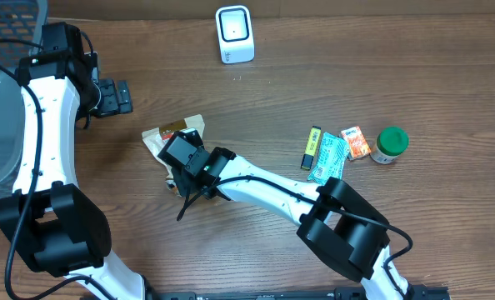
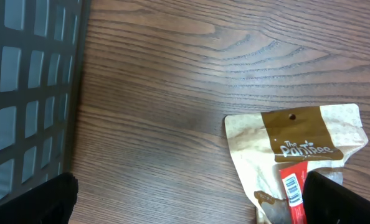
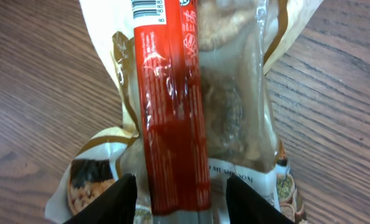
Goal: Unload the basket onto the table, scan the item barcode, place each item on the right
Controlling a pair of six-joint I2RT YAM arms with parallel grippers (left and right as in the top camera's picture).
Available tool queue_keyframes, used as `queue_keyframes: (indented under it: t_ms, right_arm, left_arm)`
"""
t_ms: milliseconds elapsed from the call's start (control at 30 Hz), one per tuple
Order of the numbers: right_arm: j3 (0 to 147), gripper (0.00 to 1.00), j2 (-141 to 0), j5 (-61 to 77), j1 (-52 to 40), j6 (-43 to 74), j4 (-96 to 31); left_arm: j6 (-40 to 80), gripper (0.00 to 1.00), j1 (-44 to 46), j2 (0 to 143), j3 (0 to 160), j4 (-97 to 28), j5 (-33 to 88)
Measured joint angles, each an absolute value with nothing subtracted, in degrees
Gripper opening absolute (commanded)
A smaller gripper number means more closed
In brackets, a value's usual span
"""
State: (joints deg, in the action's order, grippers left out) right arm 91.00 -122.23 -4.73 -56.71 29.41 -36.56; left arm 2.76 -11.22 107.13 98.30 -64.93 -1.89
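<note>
A wooden table [image 1: 381, 67] fills every view. On it, the right gripper [image 3: 182, 202] sits at the bottom end of the pouch [image 3: 235, 93], one finger on each side of the red strip [image 3: 169, 124] that runs down its middle. The pouch is wider than the gap between the fingers, so they come onto its face rather than around its edges. They do not pinch the film but only stand apart over it.

We judge the low end is chosen to leave the barcode [image 3: 149, 9] uncovered. It is printed at the far end of the strip, well clear of the fingers and facing up. The pouch lies flat, its hang-hole end away from the wrist.

The scanner [image 1: 234, 33] stands at the far side, well apart from the pouch. We judge the pouch must be lifted and carried there with the barcode turned to the scanner's window.

The left gripper [image 1: 112, 97] hangs spread wide, holding nothing, beside the basket [image 1: 2, 92] and near the pouch's top end, likely parked out of the way. Off to the right, some packets [image 1: 335, 154] and a jar [image 1: 390, 144] lie in a row, well apart from the pouch.
</note>
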Motion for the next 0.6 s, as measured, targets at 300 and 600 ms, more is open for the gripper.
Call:
queue_keyframes:
  t_ms: [300,600]
  right_arm:
    - [91.4,0.48,-122.0,-4.6,-56.7,28.5,-38.8]
    - [91.4,0.47,-122.0,-2.3,-56.7,28.5,-40.3]
  left_arm:
    - [2.8,1.0,-11.2,107.1,98.3,-64.9,-1.9]
    - [2.8,1.0,-11.2,107.1,98.3,-64.9,-1.9]
